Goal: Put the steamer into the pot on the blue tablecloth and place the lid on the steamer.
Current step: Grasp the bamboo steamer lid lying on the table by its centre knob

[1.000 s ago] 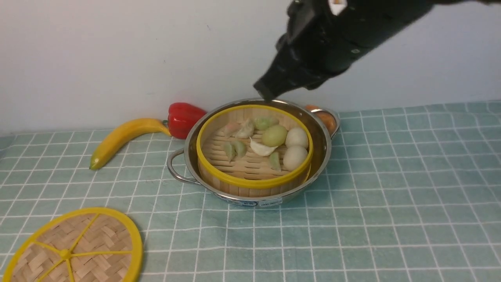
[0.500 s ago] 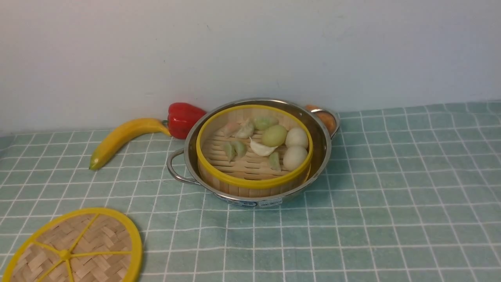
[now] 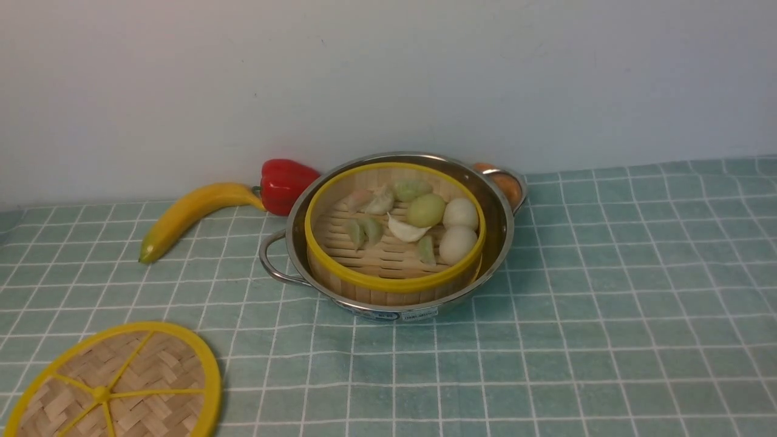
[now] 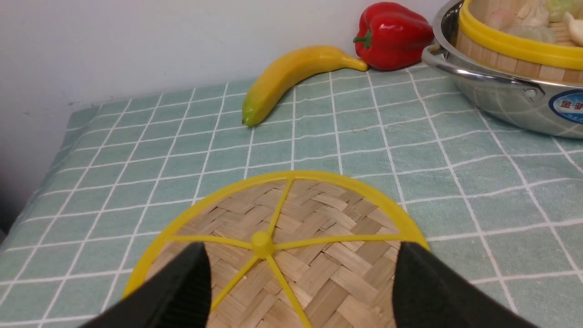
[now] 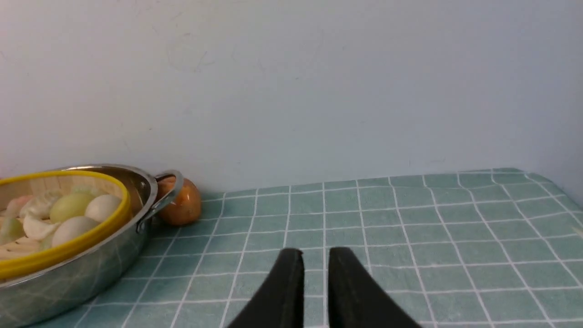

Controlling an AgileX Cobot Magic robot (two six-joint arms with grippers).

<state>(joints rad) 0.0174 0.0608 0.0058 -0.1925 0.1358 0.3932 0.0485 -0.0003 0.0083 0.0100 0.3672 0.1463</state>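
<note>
The steamer [image 3: 394, 284], a bamboo basket with a yellow rim and toy dumplings and buns inside, sits in the shiny pot [image 3: 505, 230] on the blue tablecloth [image 3: 607, 303]. The woven lid [image 3: 121, 388] lies flat on the cloth at the front left. Neither arm shows in the front view. In the left wrist view my left gripper [image 4: 299, 246] hangs open well above the table, short of the lid [image 4: 319, 214], its black fingers [image 4: 191, 282] wide apart. My right gripper [image 5: 315, 253] hovers over bare cloth to the right of the pot [image 5: 91, 282], with a narrow empty gap between its tips.
A banana [image 3: 188, 212] and a red pepper [image 3: 282, 182] lie against the wall left of the pot. A small orange fruit [image 3: 508, 187] sits behind the pot's right handle. The wall stands close behind everything.
The right arm, which hung over the pot's far rim a second ago, has pulled out of the front view. The steamer, pot and lid have not moved.
</note>
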